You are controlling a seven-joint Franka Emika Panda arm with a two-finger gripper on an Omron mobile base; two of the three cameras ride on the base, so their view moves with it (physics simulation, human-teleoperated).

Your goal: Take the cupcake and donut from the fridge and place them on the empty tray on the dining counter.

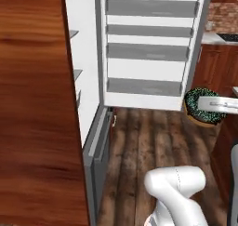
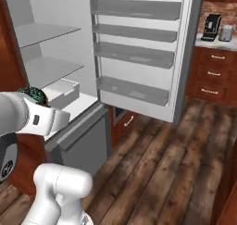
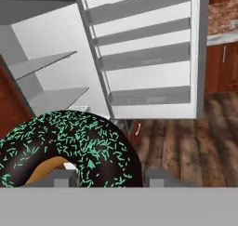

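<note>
The donut, dark-glazed with green-teal sprinkles, sits between my fingertips with my gripper shut on it. In the left base view the donut hangs in the air just right of the fridge door's lower corner, held by my gripper. From the right base view a bit of the donut peeks over my forearm, in front of the fridge's lower shelf. The fridge stands open, and its door with grey racks is swung wide. The shelves that show are bare. The cupcake and tray are out of view.
A tall red-brown wood panel rises close on the left of the fridge. A white drawer bin lies low inside it. To the right are wooden drawers under a wall counter with a coffee machine and a toaster. Wood floor lies ahead.
</note>
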